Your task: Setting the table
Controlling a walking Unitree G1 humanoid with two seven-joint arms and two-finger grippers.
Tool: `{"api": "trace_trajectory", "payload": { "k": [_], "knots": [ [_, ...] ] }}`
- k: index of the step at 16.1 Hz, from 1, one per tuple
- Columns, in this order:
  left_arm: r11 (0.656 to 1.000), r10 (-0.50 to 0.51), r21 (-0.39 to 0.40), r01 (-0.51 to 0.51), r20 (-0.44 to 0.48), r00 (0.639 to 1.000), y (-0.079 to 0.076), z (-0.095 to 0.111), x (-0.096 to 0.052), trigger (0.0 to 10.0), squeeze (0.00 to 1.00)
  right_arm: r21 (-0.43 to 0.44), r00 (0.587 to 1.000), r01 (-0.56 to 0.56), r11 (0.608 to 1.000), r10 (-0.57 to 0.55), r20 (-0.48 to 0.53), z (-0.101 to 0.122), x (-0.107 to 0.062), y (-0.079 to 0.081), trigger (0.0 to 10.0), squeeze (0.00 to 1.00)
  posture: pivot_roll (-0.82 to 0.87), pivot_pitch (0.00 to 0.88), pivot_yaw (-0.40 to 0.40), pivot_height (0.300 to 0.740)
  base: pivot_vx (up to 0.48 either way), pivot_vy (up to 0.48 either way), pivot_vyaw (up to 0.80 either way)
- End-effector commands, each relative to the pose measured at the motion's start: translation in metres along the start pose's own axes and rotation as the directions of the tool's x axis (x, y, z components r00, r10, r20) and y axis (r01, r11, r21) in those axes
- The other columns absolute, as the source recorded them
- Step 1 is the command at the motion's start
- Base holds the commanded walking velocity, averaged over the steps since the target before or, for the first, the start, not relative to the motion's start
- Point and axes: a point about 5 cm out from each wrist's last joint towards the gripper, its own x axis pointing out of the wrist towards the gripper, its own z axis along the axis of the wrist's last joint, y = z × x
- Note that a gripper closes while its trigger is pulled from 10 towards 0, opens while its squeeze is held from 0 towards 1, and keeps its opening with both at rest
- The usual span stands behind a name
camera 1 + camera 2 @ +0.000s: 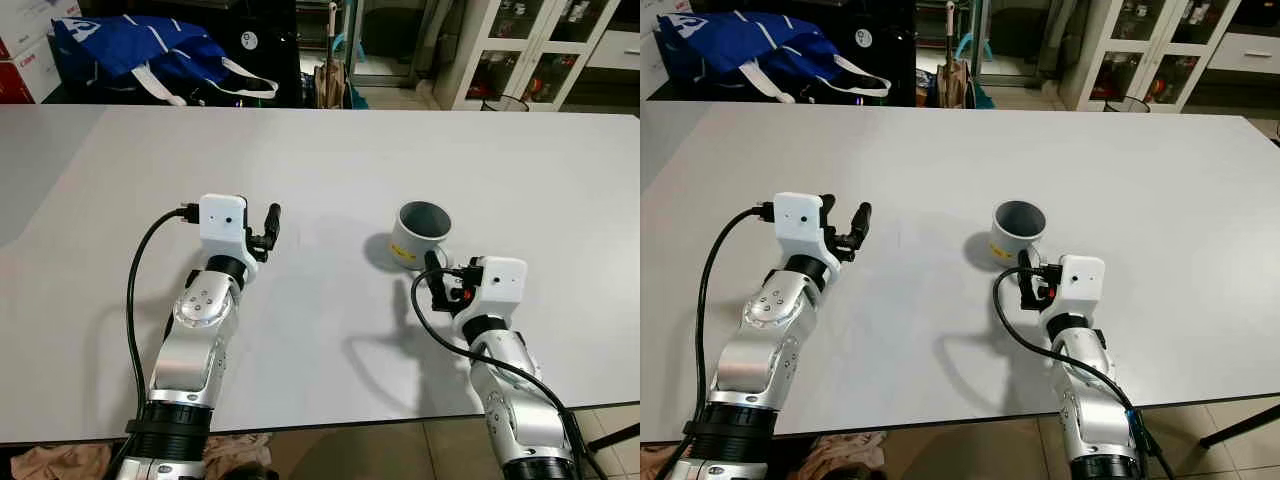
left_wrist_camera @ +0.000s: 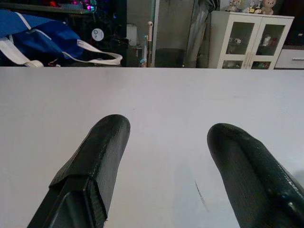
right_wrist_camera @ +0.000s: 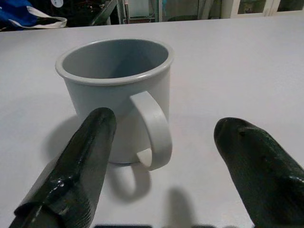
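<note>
A grey mug (image 1: 420, 232) stands upright on the white table (image 1: 330, 150), right of the middle, with its handle (image 3: 154, 130) turned towards me. My right gripper (image 1: 437, 283) is open just in front of that handle and low over the table. In the right wrist view the handle lies between its two black fingers (image 3: 90, 156), and neither touches it. My left gripper (image 1: 268, 228) is open over bare table to the mug's left, with nothing between its fingers (image 2: 102, 156).
A blue bag (image 1: 140, 50) lies at the table's far left edge, beside red and white boxes (image 1: 25, 55). A white glass-door cabinet (image 1: 540, 50) stands beyond the far right. Crumpled cloth (image 1: 60, 465) lies on the floor under the near edge.
</note>
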Motion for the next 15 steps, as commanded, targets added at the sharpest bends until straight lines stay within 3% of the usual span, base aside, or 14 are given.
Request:
{"api": "trace_trajectory", "payload": {
  "k": [1,4,7,8,9,14,15],
  "knots": [
    [1.000,-0.018,0.011,0.018,0.017,1.000,-0.005,0.005,0.004,10.0,0.00,-0.003,1.000,0.005,1.000,-0.005,0.023,0.006,-0.002,-0.003,10.0,1.00,0.03,0.000,-0.033,0.740,0.000,0.000,0.00],
    [1.000,-0.021,0.012,0.020,0.018,1.000,-0.005,0.005,0.005,10.0,0.00,0.001,1.000,-0.002,1.000,0.002,0.030,0.007,-0.003,-0.001,10.0,1.00,0.03,0.000,-0.033,0.740,0.000,0.000,0.00],
    [1.000,-0.020,0.010,0.020,0.019,1.000,-0.005,0.005,0.006,10.0,0.00,-0.050,0.998,-0.006,0.999,0.008,0.056,0.011,-0.003,0.001,10.0,1.00,0.03,0.000,-0.034,0.740,0.000,0.000,0.00],
    [1.000,-0.019,0.010,0.019,0.019,1.000,-0.005,0.005,0.006,10.0,0.00,-0.068,0.998,-0.015,0.998,0.019,0.063,0.013,-0.004,0.003,10.0,0.66,0.03,0.000,-0.033,0.740,0.000,0.000,0.00],
    [1.000,-0.020,0.011,0.019,0.019,1.000,-0.005,0.005,0.006,10.0,0.00,-0.077,0.998,-0.023,0.997,0.028,0.063,0.013,-0.004,0.004,10.0,0.00,0.03,0.000,-0.033,0.740,0.000,0.000,0.00],
    [1.000,-0.020,0.018,0.020,0.020,1.000,-0.003,0.005,0.008,10.0,0.00,-0.103,0.997,-0.024,0.994,0.032,0.071,0.014,-0.013,0.006,10.0,0.00,0.03,0.000,-0.033,0.740,0.000,0.000,0.00],
    [1.000,-0.019,0.019,0.018,0.024,1.000,-0.002,0.006,0.009,10.0,0.00,-0.129,0.993,-0.017,0.992,0.031,0.112,0.020,-0.015,0.007,10.0,0.00,0.03,0.000,-0.033,0.740,0.000,0.000,0.00]
  ]
}}
